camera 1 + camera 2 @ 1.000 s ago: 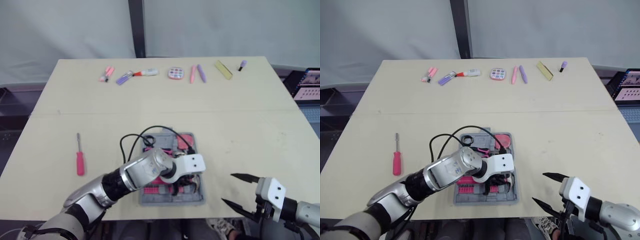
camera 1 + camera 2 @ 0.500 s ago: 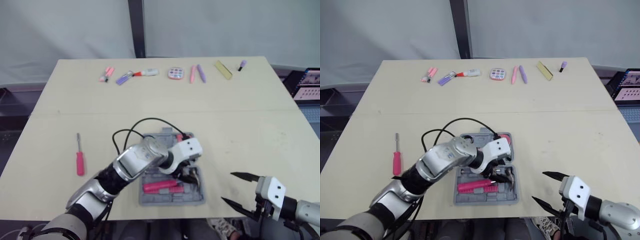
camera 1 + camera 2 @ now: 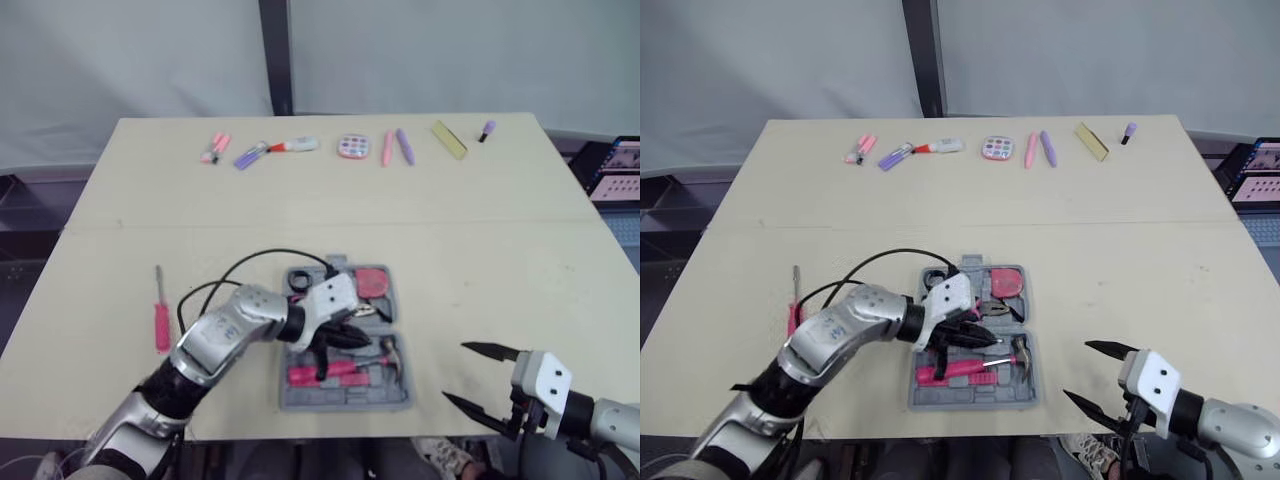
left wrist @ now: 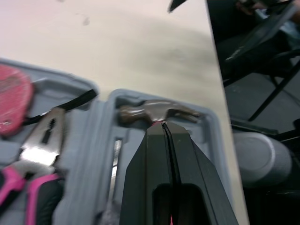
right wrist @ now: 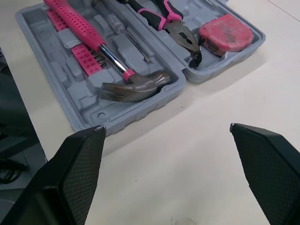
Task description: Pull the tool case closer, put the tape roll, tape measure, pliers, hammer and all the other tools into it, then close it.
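The grey tool case (image 3: 343, 400) lies open near the table's front edge. In it are a pink-handled hammer (image 3: 335, 370), pliers (image 5: 161, 16), a red tape measure (image 3: 372, 282) and a black tape roll (image 3: 298, 280). My left gripper (image 3: 335, 338) hovers shut over the case's middle, its tips just above the hammer's neck (image 4: 157, 112). A red-handled screwdriver (image 3: 160, 322) lies on the table left of the case. My right gripper (image 3: 480, 385) stands open at the front right, apart from the case, with nothing between its fingers.
A row of markers and small items, among them a pink marker (image 3: 213, 148), a round palette (image 3: 351, 146) and a yellow bar (image 3: 447, 139), lines the table's far edge. A laptop (image 3: 615, 170) sits off the right side. A black cable (image 3: 250, 270) loops over my left arm.
My left arm has drawn back to the left, from the case's right side to its middle. The hammer now lies uncovered in the case's front tray. The right gripper has not moved.
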